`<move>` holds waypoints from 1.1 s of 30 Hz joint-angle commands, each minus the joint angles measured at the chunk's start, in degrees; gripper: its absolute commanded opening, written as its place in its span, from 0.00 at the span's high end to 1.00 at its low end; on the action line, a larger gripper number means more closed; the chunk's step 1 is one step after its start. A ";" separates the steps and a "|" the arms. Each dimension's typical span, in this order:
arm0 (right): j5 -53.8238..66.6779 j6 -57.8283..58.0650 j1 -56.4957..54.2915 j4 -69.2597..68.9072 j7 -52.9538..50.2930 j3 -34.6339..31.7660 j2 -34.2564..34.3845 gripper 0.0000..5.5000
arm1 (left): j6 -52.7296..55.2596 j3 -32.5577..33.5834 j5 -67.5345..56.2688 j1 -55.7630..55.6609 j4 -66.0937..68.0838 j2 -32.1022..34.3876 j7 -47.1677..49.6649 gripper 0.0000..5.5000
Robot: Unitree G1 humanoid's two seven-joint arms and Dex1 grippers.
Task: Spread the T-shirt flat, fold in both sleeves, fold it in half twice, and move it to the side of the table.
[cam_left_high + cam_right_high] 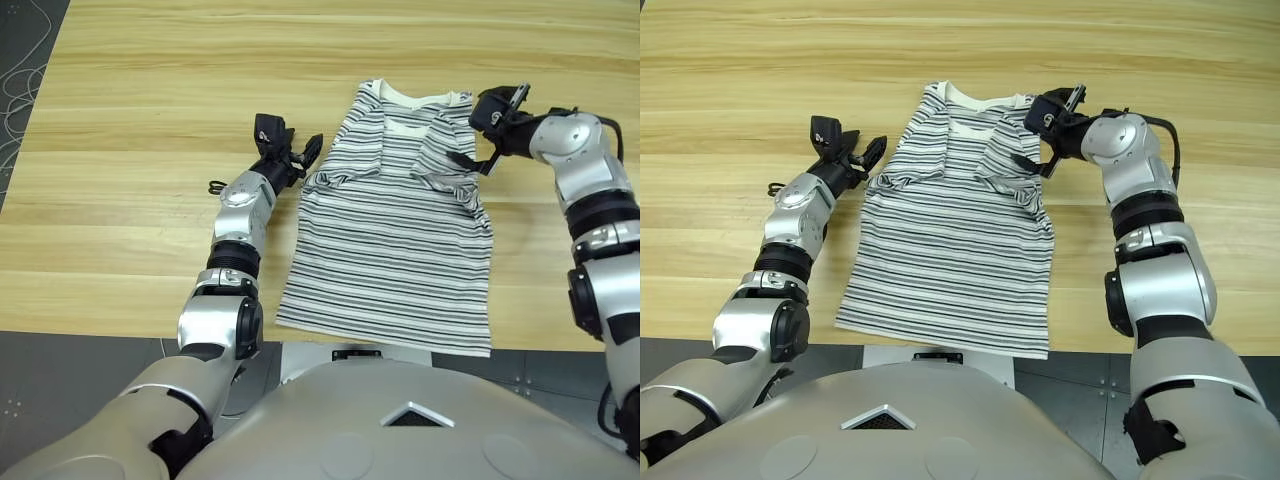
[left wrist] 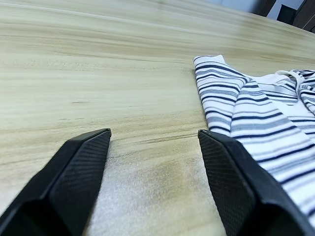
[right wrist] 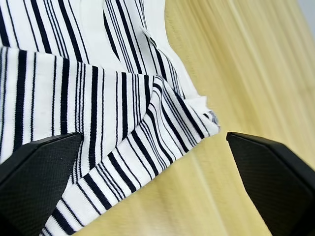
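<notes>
Left claw point(image 1: 292, 140) first, from the head camera: I see it parked on the wooden table point(image 1: 120, 130) just beside the T-shirt's point(image 1: 390, 230) left edge, level with the folded-in sleeve, fingers spread and holding nothing. The striped shirt lies flat, collar away from me and hem near the table's front edge, with both sleeves turned in over the chest. My right claw point(image 1: 492, 128) sits at the shirt's right shoulder, close to the collar. It is spread wide too, one finger down by the cloth, the other out past the edge.

On the left wrist camera, the two black fingers point(image 2: 74, 182) stand well apart over bare table point(image 2: 98, 73) with nothing between them. The T-shirt point(image 2: 256, 113) lies off beyond one fingertip, and I cannot tell whether that finger touches it.

On the right wrist camera, the right claw point(image 3: 152, 187) gapes wide open, gripping nothing. One finger point(image 3: 34, 182) sits over striped cloth, the other over wood point(image 3: 236, 73), with the T-shirt's point(image 3: 98, 98) folded sleeve edge running between them.
</notes>
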 commanded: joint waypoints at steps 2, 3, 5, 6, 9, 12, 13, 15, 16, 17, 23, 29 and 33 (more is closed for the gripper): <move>-5.51 -2.81 -4.70 9.00 -5.37 3.25 0.31 0.01 | 4.35 -0.06 0.65 4.74 1.54 -0.11 1.51 0.40; -5.61 -3.36 -4.95 9.74 -5.50 3.32 0.80 0.01 | 4.42 -0.09 0.65 4.78 1.44 -0.17 1.57 0.40; -5.45 -4.93 -4.92 10.14 -5.23 3.48 1.74 0.01 | 4.57 -0.06 0.57 4.68 1.18 -0.22 1.59 0.40; -5.28 -6.01 -4.82 9.94 -4.85 3.46 2.08 0.01 | 4.60 -0.09 0.54 4.58 0.90 -0.19 1.48 0.40; -2.36 -10.03 -4.58 6.87 -1.81 1.73 2.60 0.01 | 4.10 -0.05 -0.05 3.81 -1.03 0.18 -0.03 0.40; 3.56 -11.54 -4.60 1.29 3.63 -1.95 2.84 0.01 | 4.34 0.83 -1.91 2.89 -4.82 1.14 -2.54 0.40; 5.15 -11.31 -4.75 -0.25 4.99 -2.96 2.93 0.01 | 4.22 0.91 -2.32 2.61 -6.32 1.57 -3.53 0.40; 7.41 -10.92 -4.81 -3.84 6.61 -4.56 2.33 0.01 | 0.74 -0.79 -0.79 2.23 -10.80 3.86 -6.21 0.40; 8.23 -10.70 -4.71 -5.40 7.14 -5.32 1.83 0.01 | -3.03 -2.20 1.55 1.92 -12.20 5.50 -6.89 0.40; 9.10 -10.52 -4.60 -6.88 7.45 -6.33 1.07 0.01 | -7.80 -3.65 4.47 1.41 -13.25 7.85 -7.24 0.40; -1.85 -28.95 5.37 -16.35 -3.63 -6.35 -12.31 0.01 | -42.75 -13.10 30.16 0.95 -14.87 25.79 -0.65 0.40; -26.37 -58.67 28.80 -34.53 -19.62 -11.75 -35.32 0.01 | -67.62 -21.40 45.76 5.39 -16.18 43.14 -2.74 0.40; -41.45 -65.44 33.63 -42.66 -32.79 -18.37 -41.63 0.01 | -75.93 -20.56 52.13 5.54 -16.77 50.31 0.88 0.40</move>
